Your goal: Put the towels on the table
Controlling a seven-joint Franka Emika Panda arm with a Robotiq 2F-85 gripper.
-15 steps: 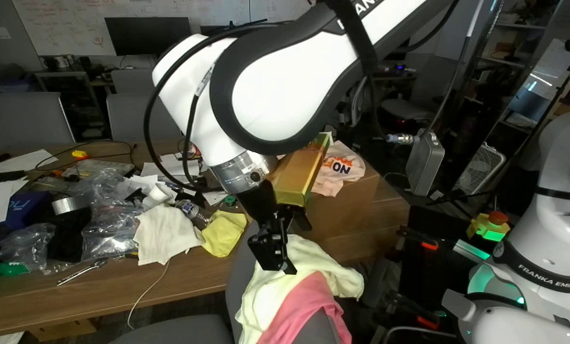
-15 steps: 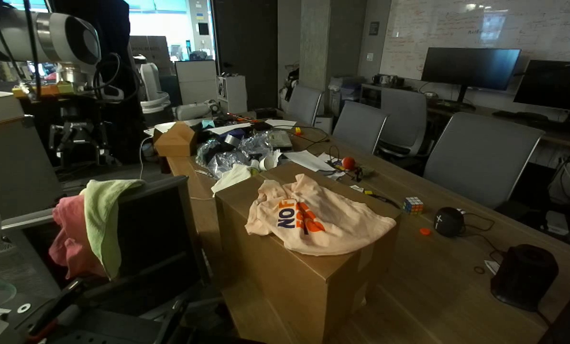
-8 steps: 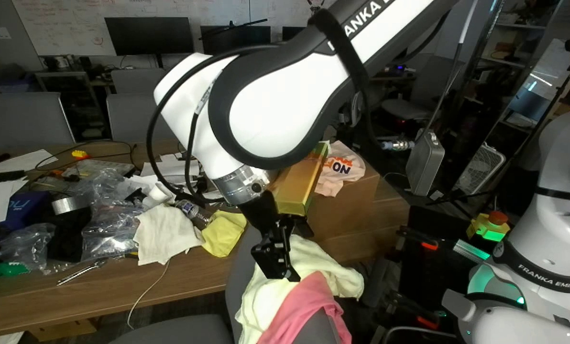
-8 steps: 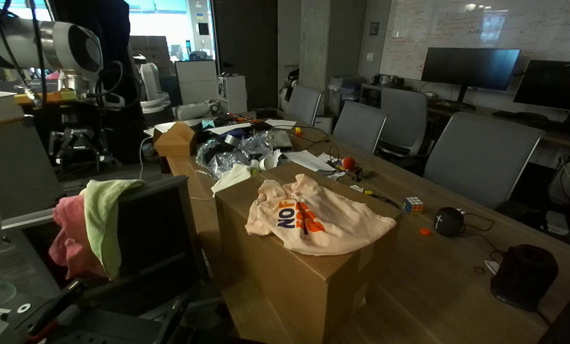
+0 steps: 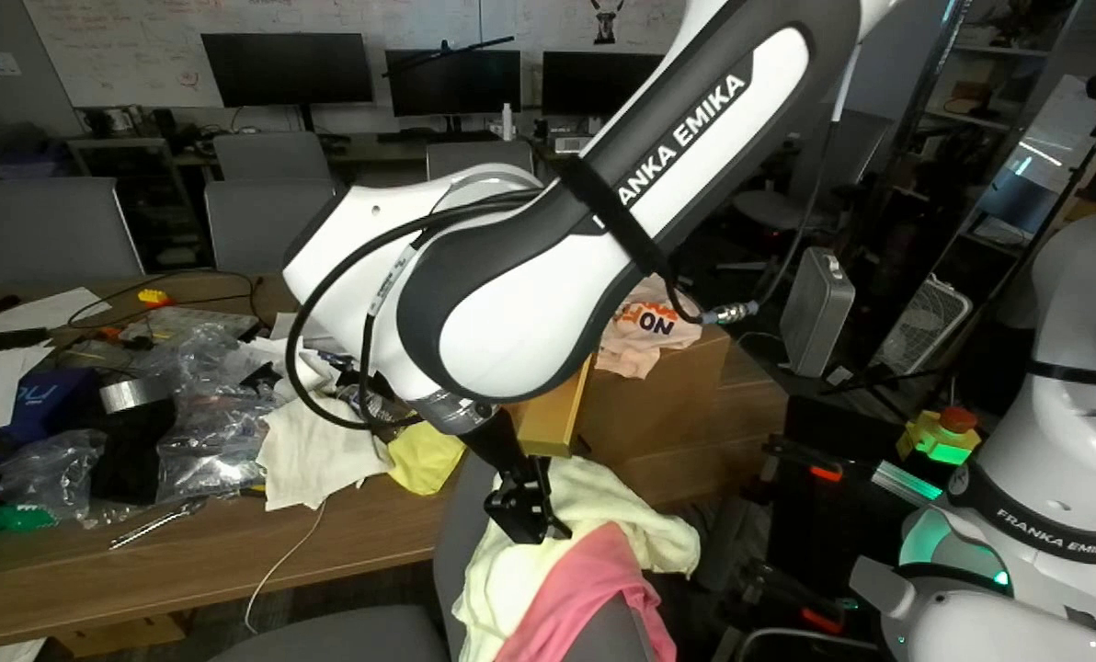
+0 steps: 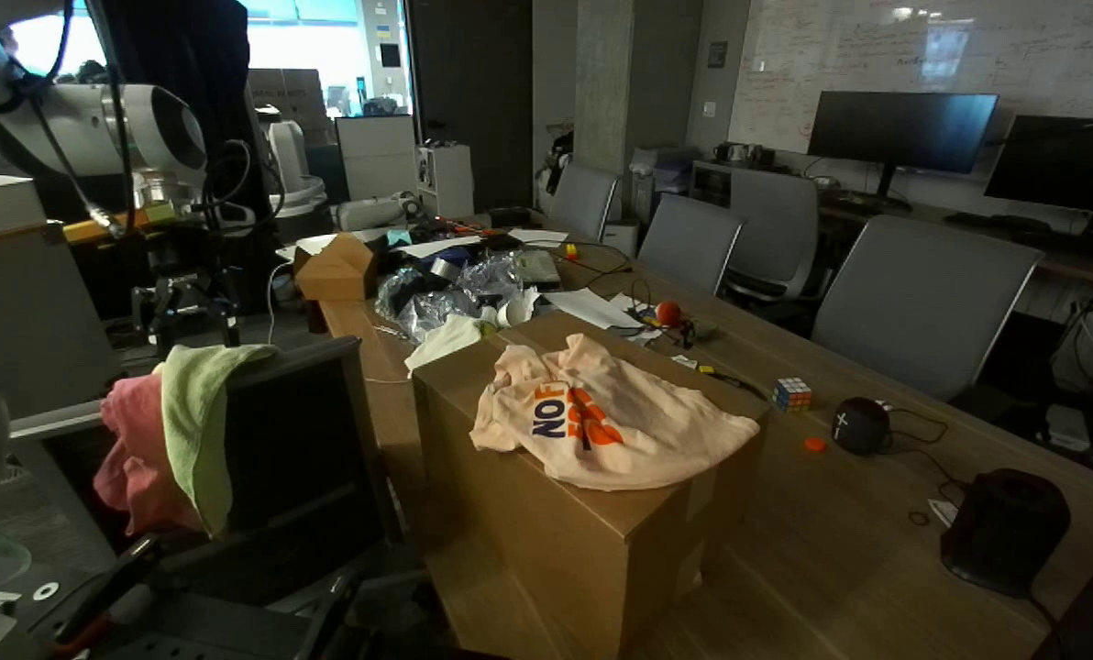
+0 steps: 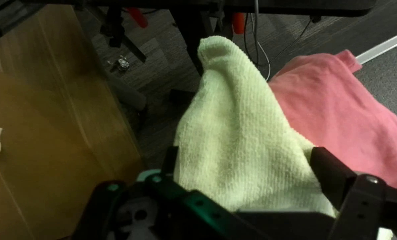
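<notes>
A pale yellow-green towel (image 5: pixel 502 584) hangs over a grey chair back beside a pink towel (image 5: pixel 580 584). Both towels show in an exterior view, yellow-green (image 6: pixel 196 417) and pink (image 6: pixel 138 449). My gripper (image 5: pixel 531 519) is above the chair back at the yellow-green towel. In the wrist view my gripper (image 7: pixel 245 160) is open, its fingers on either side of the yellow-green towel (image 7: pixel 231 126); contact cannot be told. The pink towel (image 7: pixel 328 96) lies beyond the finger on the picture's right. A white towel (image 5: pixel 318 450) and a yellow cloth (image 5: pixel 424 450) lie on the wooden table (image 5: pixel 364 542).
A cardboard box (image 6: pixel 546 541) with a peach shirt (image 6: pixel 611 412) on it stands on the table near the chair back (image 6: pixel 308 412). Plastic bags (image 5: pixel 208 441), a bottle (image 5: pixel 364 405), papers and cables clutter the table. A robot base (image 5: pixel 1035 515) stands nearby.
The arm has come down, and my gripper is lower, closer to the towels on the chair back. In an exterior view it has also shifted right. The towels have not moved.
</notes>
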